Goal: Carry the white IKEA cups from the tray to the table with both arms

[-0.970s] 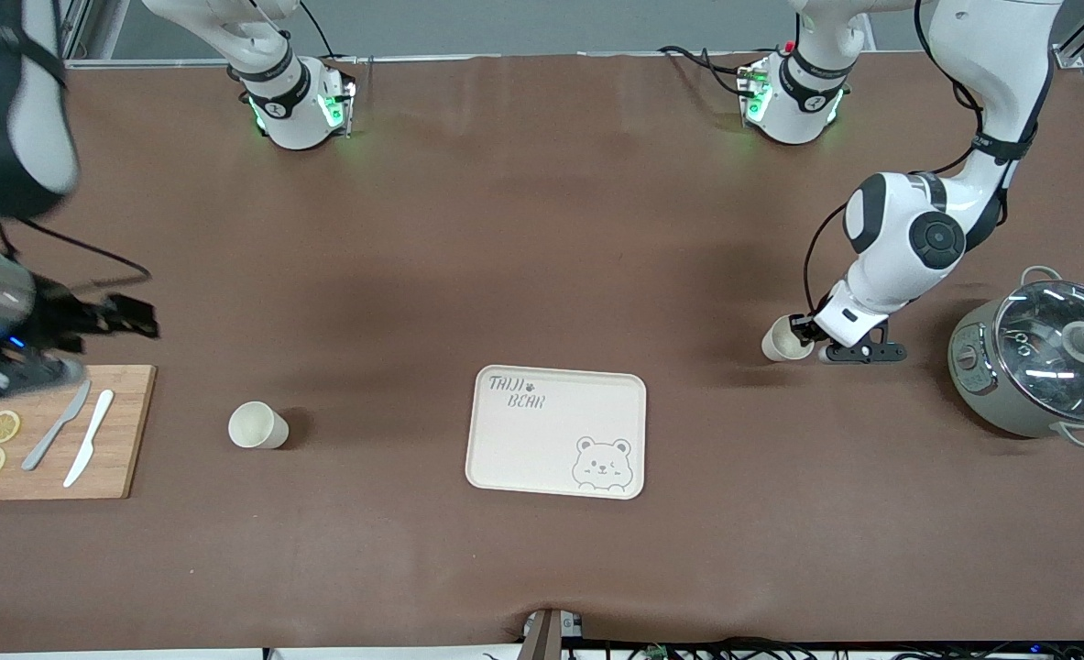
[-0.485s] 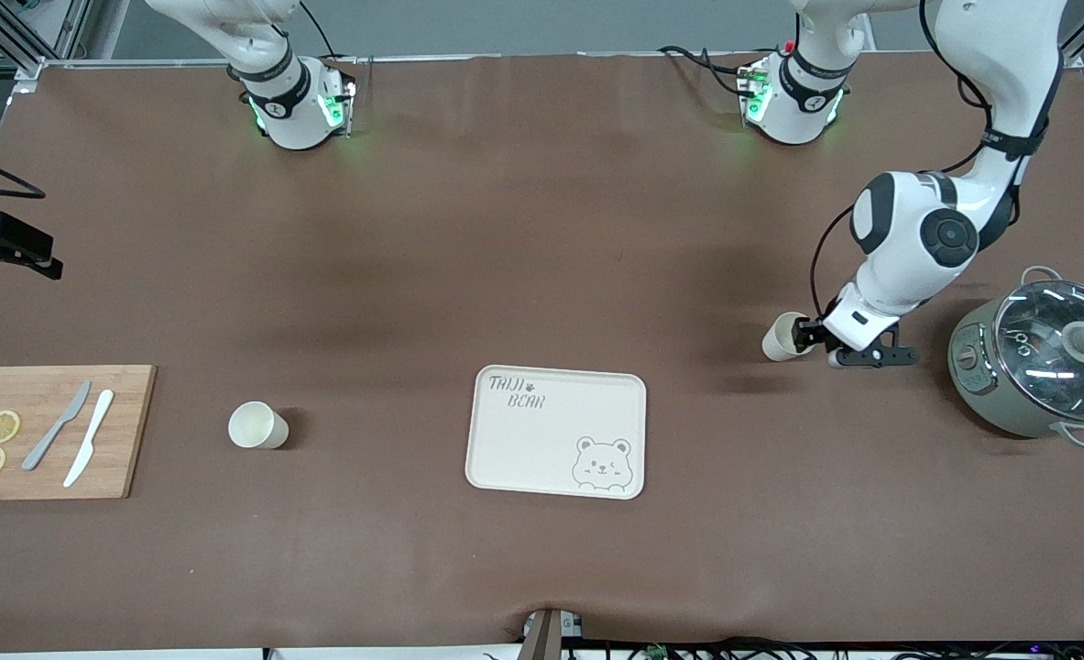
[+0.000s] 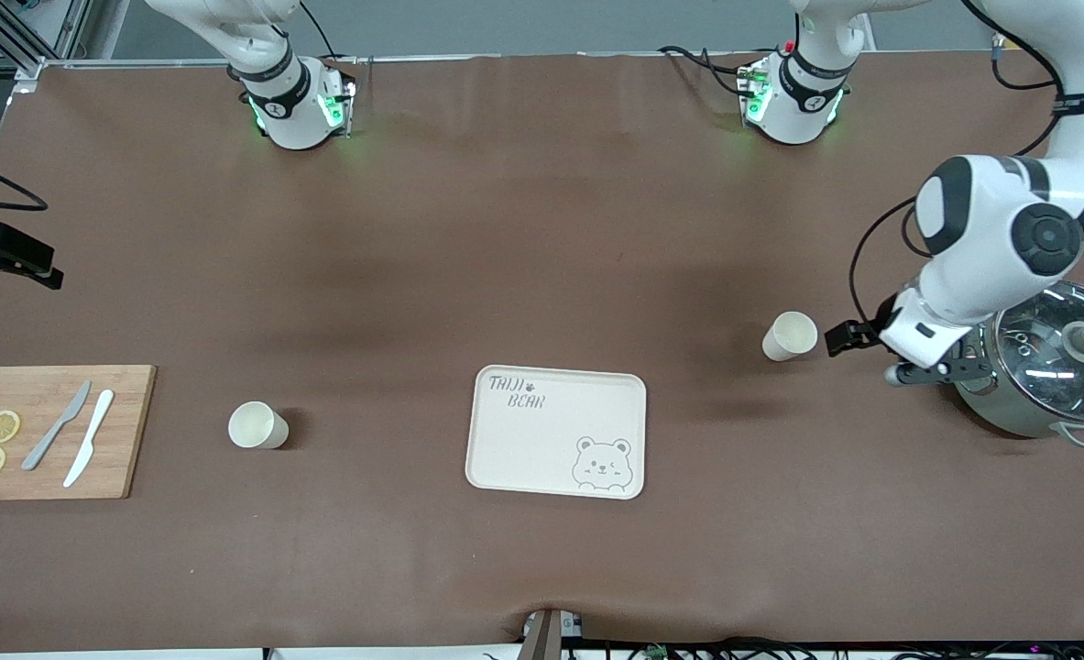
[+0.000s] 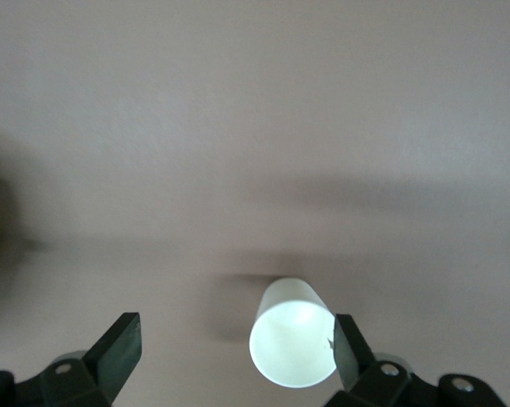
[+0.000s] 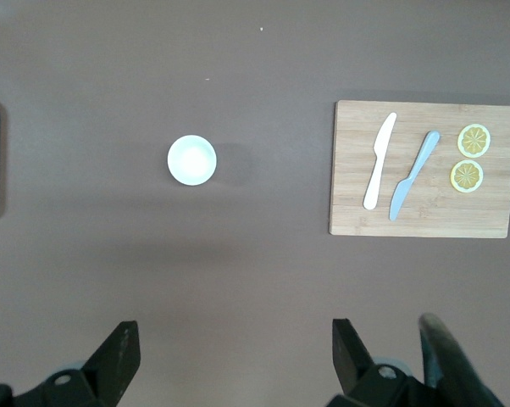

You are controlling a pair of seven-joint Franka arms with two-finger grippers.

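— How was the left gripper (image 3: 848,337) found, and what was held in it?

— Nothing was held. Its black fingers (image 4: 113,352) were spread wide in the left wrist view, and one small cream-white handleless cup (image 4: 292,333) was seen just at the inner edge of one finger; whether it was touched could not be told from that view. In the front view, a gap was seen between that cup (image 3: 789,335) and the gripper, which was held well above the table between the cup and the grey-green round cooker with a glass lid (image 3: 1042,360).

— Where was that cup set, measured from the cream rectangular tray with the bear drawing (image 3: 555,431)?

— It was stood upright on the brown table (image 3: 542,229), well apart from the tray, toward the left arm's end and a little farther from the front camera than the tray.

— And the second cup?

— The other cream-white cup (image 3: 256,425) was stood upright too, well apart from the tray toward the right arm's end, between the tray and the wooden cutting board (image 3: 125,431). Two knives, one grey (image 3: 56,426) and one white (image 3: 89,438), and two lemon slices (image 3: 1,426) were laid on that board.

— And the right gripper (image 5: 231,356)?

— It was held high above the table with its fingers spread wide and nothing was held between them; the second cup (image 5: 192,159) and the board (image 5: 357,203) were seen below it in the right wrist view.
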